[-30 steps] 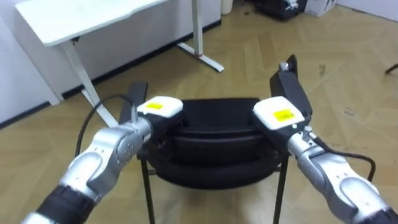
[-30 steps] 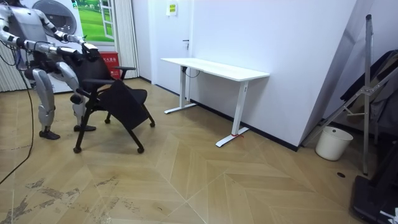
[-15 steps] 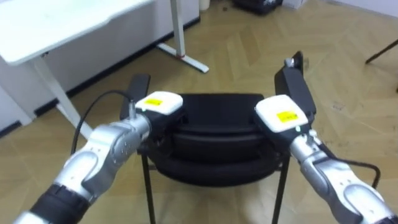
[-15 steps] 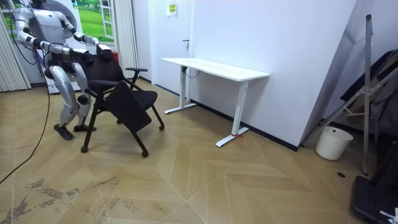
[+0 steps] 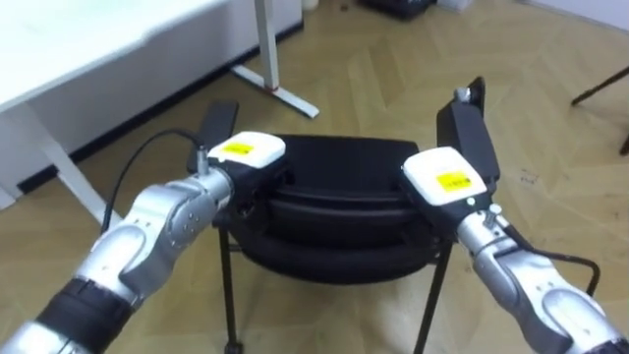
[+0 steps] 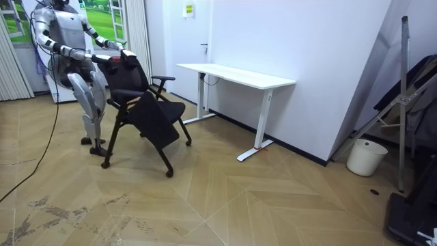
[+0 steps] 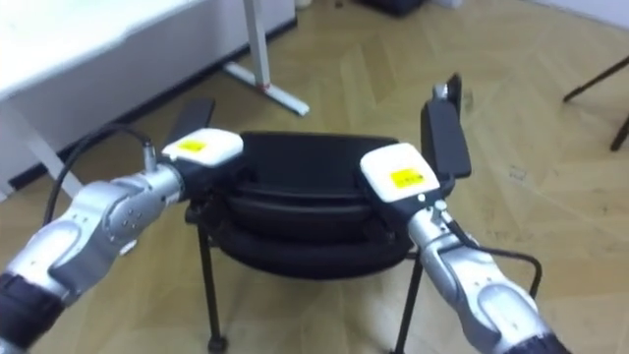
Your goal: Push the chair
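A black chair [image 5: 339,197] with armrests stands right in front of me, seen from above its backrest. My left hand [image 5: 246,152] rests on the backrest's top left corner. My right hand [image 5: 447,177] rests on the top right corner. In the room view I stand behind the chair [image 6: 147,113] with both arms stretched out to its backrest [image 6: 126,65]. The chair faces the room view's right, toward a white desk [image 6: 235,75].
The white desk [image 5: 98,49] runs along the wall ahead and to my left, its foot [image 5: 290,98] reaching onto the wood floor. Open floor lies ahead to the right. A white bin [image 6: 360,157] and a folded frame [image 6: 403,102] stand far off.
The chair has rolled toward the room view's right, closer to the desk, and I have walked along behind it. Both hands stay on the backrest's top.
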